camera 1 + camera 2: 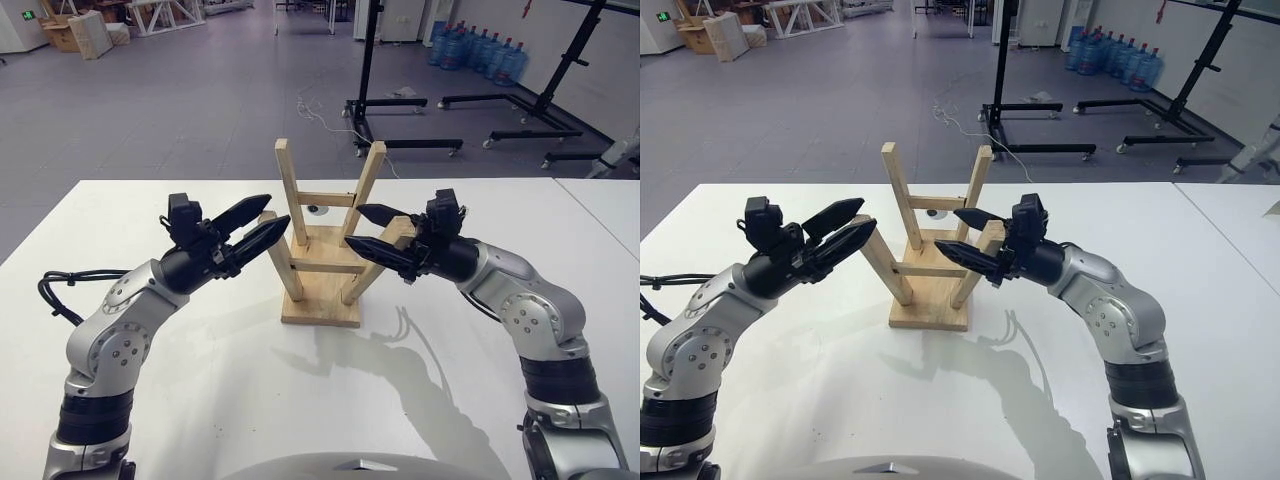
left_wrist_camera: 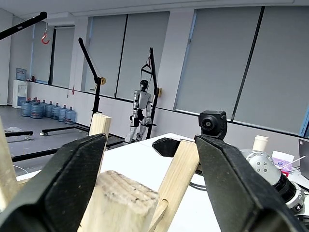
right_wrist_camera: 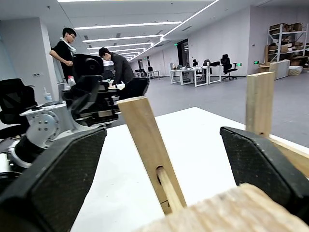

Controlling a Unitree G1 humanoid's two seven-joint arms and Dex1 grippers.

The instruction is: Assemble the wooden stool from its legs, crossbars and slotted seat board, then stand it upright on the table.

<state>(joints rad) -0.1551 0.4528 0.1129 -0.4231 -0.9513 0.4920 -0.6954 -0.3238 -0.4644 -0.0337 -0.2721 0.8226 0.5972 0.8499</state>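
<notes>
Here, stool (image 1: 320, 305) between grippers (image 1: 278, 208) (image 1: 353, 225) (seat down)

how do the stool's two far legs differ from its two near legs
The far legs stand free; near legs sit inside the open left end effector and right end effector. Far legs tilt away from the robot, near legs toward it. All rise from the seat board.

Blue water jugs (image 1: 480, 50) far back; black wheeled stands (image 1: 372, 60) on floor
</notes>
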